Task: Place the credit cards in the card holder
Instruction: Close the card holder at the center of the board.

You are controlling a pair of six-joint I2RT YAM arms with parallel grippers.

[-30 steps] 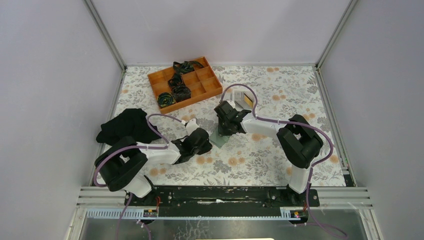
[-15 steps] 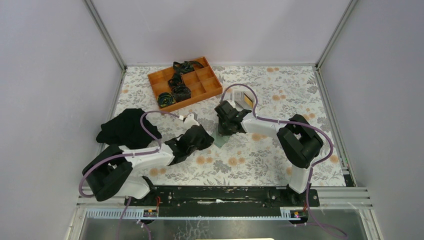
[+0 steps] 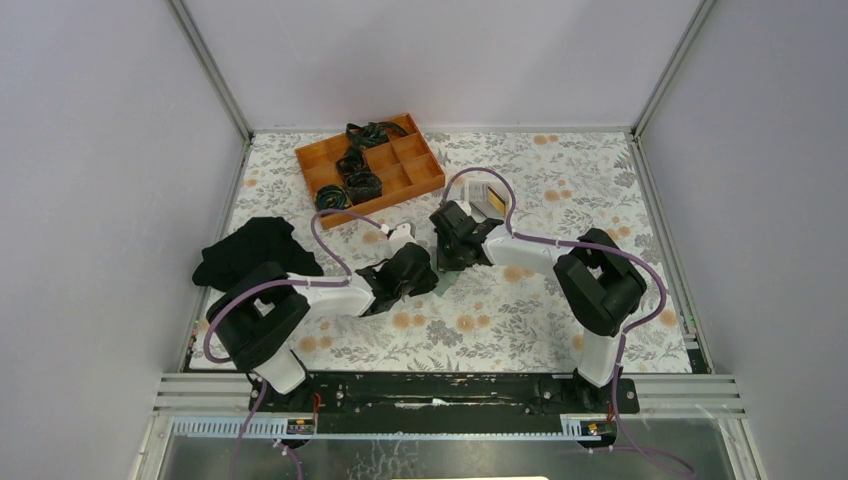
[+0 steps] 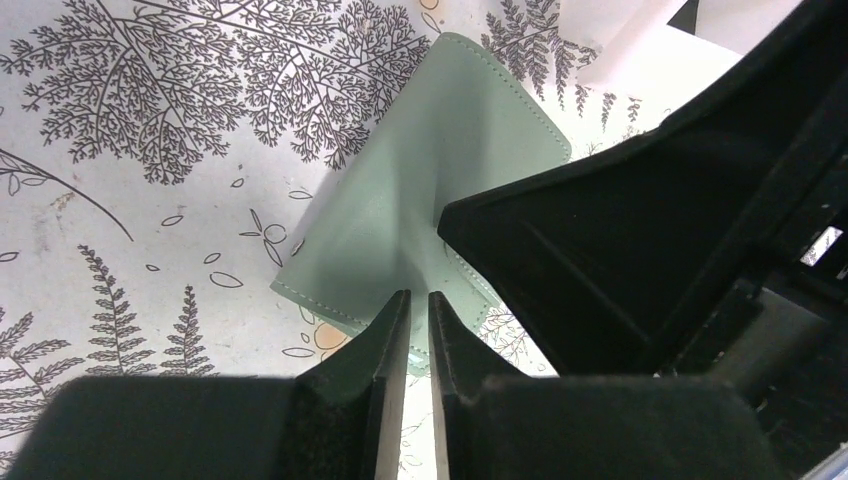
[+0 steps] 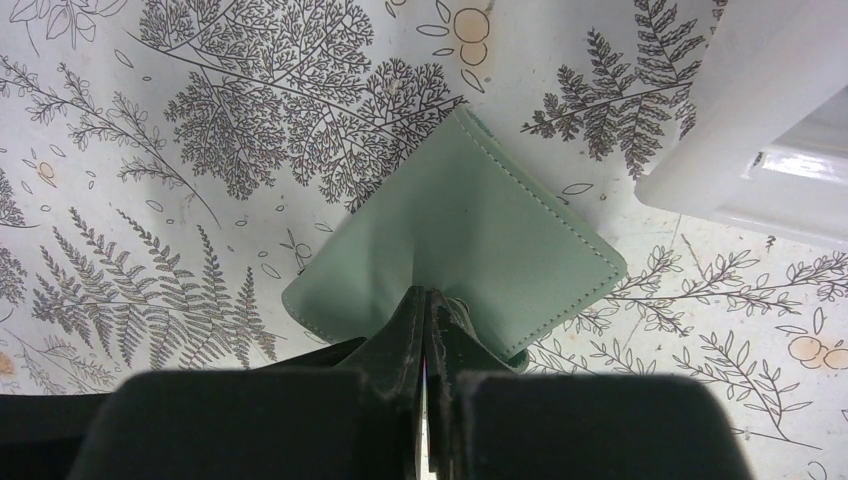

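Right gripper (image 5: 428,296) pinched shut on the card holder (image 5: 470,225), which lies on the table (image 5: 150,90) near the white tray (image 5: 760,110); left gripper (image 4: 418,302), open only a slit and empty, should catch the free flap edge squarely.

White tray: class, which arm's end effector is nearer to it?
Right. The right end effector pinches the card holder beside the white tray; the left end effector sits at the card holder's opposite edge, farther from the tray.
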